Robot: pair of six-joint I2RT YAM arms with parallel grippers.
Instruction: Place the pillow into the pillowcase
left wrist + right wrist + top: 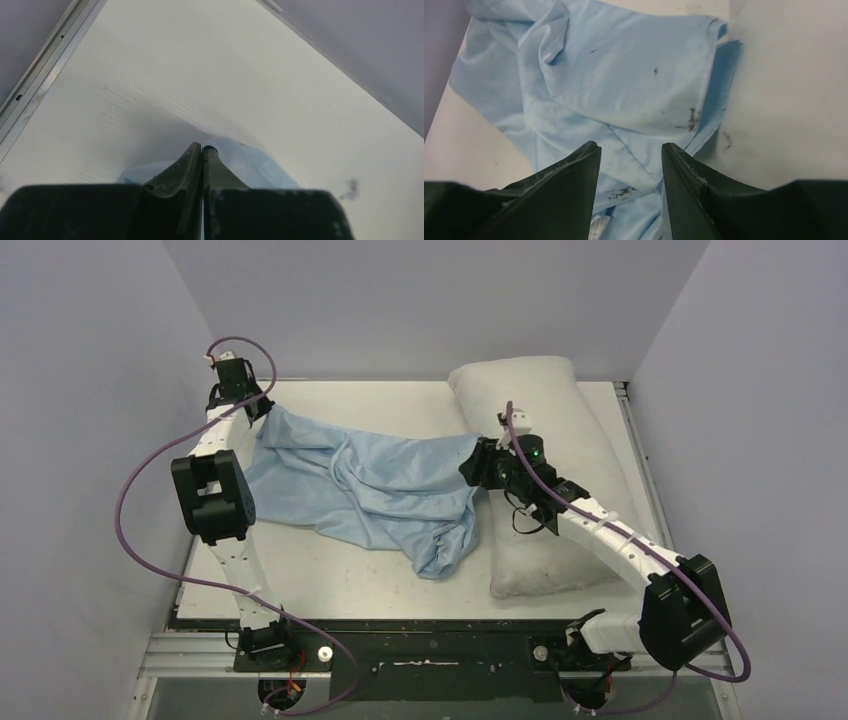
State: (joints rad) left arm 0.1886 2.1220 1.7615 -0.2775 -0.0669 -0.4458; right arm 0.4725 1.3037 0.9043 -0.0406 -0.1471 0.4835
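The light blue pillowcase (pixel 360 485) lies wrinkled across the middle of the table, stretched from the far left corner to the pillow's left edge. The plump white pillow (pixel 545 410) lies along the right side, partly under my right arm. My left gripper (pixel 247 403) is shut on the pillowcase's far left corner; blue cloth (pixel 250 162) shows round its closed fingertips (pixel 202 147). My right gripper (pixel 473 462) is open just above the pillowcase's right edge, where it meets the pillow (pixel 794 100). Its fingers straddle blue cloth (pixel 624 85) without gripping it.
Grey walls close in the table on the left, back and right. A metal rail (pixel 633 455) runs along the table's right edge, another along the left (pixel 35 85). Bare white tabletop (pixel 330 575) lies in front of the pillowcase.
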